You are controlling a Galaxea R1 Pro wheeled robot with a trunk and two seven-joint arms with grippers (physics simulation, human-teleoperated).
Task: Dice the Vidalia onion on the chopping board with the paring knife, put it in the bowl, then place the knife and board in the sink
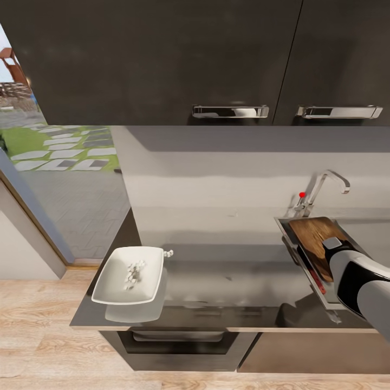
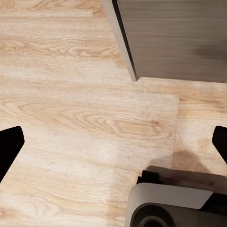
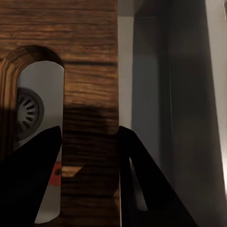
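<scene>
Clamping our right fingers [image 3: 90, 179] on the brown wooden chopping board [image 1: 317, 238], we hold it over the grey steel sink [image 1: 286, 227]; left fingers [image 2: 9, 149] apart.

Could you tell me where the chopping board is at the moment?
In the head view the chopping board is at the right, tilted over the sink just below the tap, with the right gripper closed on its edge by the handle hole.

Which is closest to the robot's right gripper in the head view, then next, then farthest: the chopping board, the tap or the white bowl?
1. Chopping board: held by the right gripper, over the sink.
2. Tap: just behind the sink.
3. Bowl: far along the countertop, at its left end.
</scene>
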